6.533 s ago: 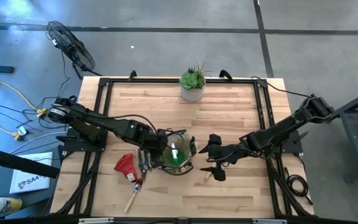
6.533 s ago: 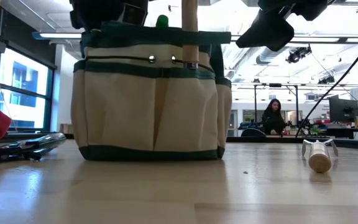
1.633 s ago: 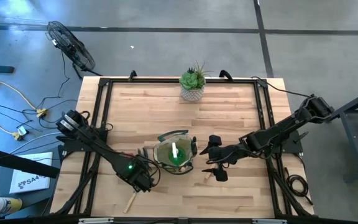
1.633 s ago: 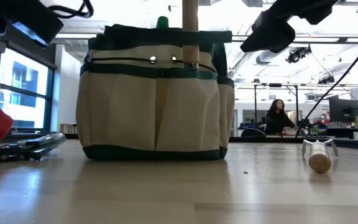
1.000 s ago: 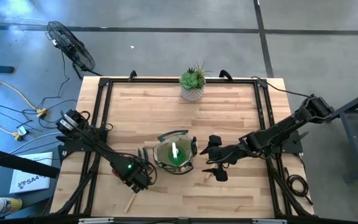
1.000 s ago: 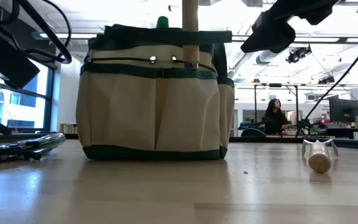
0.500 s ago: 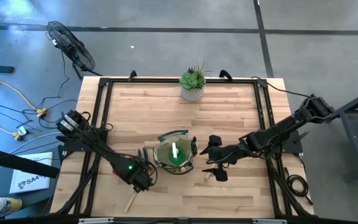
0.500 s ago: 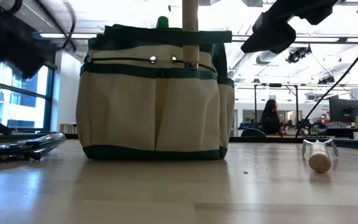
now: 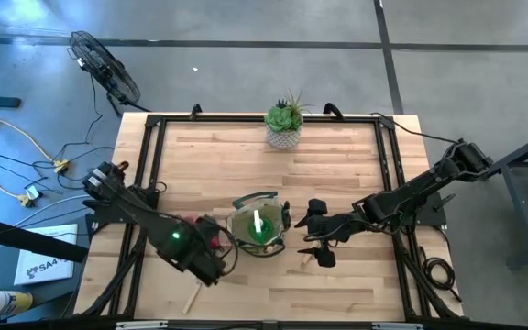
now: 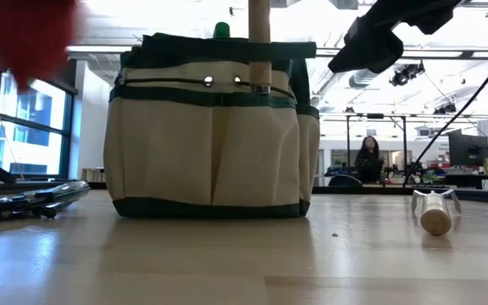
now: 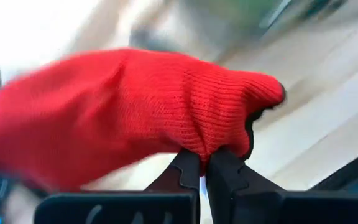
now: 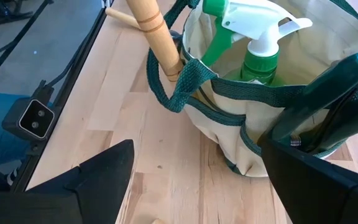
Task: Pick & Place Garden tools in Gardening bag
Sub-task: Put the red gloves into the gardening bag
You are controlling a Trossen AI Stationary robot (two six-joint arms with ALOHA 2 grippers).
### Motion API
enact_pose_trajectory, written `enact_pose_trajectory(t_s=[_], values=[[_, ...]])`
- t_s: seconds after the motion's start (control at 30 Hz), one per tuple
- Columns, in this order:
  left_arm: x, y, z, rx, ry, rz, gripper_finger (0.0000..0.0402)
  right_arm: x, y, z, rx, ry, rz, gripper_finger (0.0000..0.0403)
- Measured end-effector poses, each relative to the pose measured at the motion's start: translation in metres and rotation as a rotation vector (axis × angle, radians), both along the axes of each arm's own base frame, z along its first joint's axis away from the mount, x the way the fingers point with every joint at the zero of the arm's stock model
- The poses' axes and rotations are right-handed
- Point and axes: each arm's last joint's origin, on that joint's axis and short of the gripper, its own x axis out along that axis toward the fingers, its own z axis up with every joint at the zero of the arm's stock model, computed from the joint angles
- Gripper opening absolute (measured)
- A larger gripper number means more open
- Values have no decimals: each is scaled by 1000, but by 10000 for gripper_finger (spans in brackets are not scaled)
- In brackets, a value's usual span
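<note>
The red glove (image 11: 123, 112) is lifted high over the table's left front, a red blur (image 10: 24, 34) in the low view, with my left gripper (image 9: 211, 255) shut on it. The gardening bag (image 9: 259, 229) stands upright mid-table, holding the green spray bottle (image 12: 260, 43) and a wooden-handled tool (image 12: 157, 37) in an outer pocket. Dark pruners (image 10: 32, 199) lie on the table left of the bag. My right gripper (image 9: 313, 231) hangs open just right of the bag, above a wooden-handled tool (image 10: 435, 212) that lies on the table. My left gripper pinches a fold of the glove's red knit (image 11: 205, 148) between its two fingertips, near the end with the dark edge (image 11: 252, 127). The fingers come from above, pointing steeply down. The glove is clear of the table and spreads out to one side of the fingertips.
A succulent in a white pot (image 9: 284, 119) stands at the far edge. Another wooden-handled tool (image 9: 193, 295) lies near the front edge, left of centre. A black frame (image 9: 154, 128) rims the table. A person (image 10: 367, 161) sits far behind the table.
My left gripper has risen from the table left of the bag with the red glove. The glove is now lifted clear and hangs high at the left of the low view. The pruners have stayed on the table.
</note>
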Motion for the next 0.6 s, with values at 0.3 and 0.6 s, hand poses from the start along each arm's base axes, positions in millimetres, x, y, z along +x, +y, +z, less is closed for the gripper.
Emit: enact_pose_trajectory(t_s=[0.3, 0.6], values=[[4, 5, 82, 244, -495, -146, 0, 0, 0, 0, -2, 5, 0, 345], [32, 2, 70, 200, -561, -260, 0, 0, 0, 0, -3, 5, 0, 345]])
